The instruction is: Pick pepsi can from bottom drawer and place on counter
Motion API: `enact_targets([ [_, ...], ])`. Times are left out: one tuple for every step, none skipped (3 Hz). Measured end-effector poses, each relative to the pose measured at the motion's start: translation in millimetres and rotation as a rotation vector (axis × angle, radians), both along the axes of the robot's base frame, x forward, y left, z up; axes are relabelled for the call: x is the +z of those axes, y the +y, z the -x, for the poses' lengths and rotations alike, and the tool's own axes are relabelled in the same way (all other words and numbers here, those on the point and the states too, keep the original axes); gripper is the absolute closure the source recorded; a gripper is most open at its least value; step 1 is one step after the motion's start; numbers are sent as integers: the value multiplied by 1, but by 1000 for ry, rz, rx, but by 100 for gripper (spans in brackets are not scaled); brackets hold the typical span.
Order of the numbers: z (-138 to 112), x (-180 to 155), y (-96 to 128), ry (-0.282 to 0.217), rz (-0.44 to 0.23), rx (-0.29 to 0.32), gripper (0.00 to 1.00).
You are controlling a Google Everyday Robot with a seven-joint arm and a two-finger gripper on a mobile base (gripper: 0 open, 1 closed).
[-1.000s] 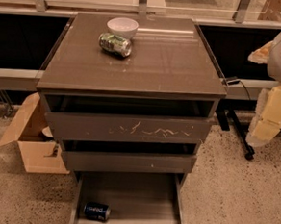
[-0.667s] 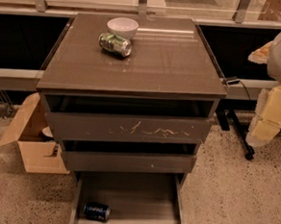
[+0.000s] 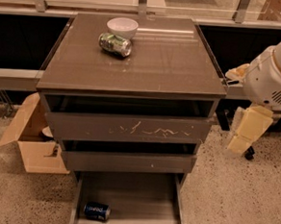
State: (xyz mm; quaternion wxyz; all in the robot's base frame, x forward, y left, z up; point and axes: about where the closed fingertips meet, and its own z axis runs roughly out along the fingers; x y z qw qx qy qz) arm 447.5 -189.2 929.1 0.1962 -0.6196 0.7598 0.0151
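The pepsi can [image 3: 97,211], blue with white lettering, lies on its side at the front left of the open bottom drawer [image 3: 139,200]. The counter [image 3: 168,63] is the glossy grey-brown top of the cabinet. My gripper [image 3: 245,133] hangs from the white arm at the right of the cabinet. It is higher than the counter, well above and to the right of the can, and touches nothing.
A green and silver can [image 3: 115,44] lies on its side at the back of the counter, next to a white bowl [image 3: 122,27]. An open cardboard box [image 3: 32,142] sits on the floor left of the cabinet. Two upper drawers [image 3: 129,128] stand slightly open.
My arm and gripper have moved a little left and down, toward the cabinet's right side. The pepsi can and the drawers have not moved.
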Motion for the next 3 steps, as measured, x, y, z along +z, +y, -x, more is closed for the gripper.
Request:
enact_targets([
  [-4,-37,19,21,-105,23,0],
  [-10,-70,39,72,-161,44,0],
  [-11,-74,41,79,-167,46,0],
])
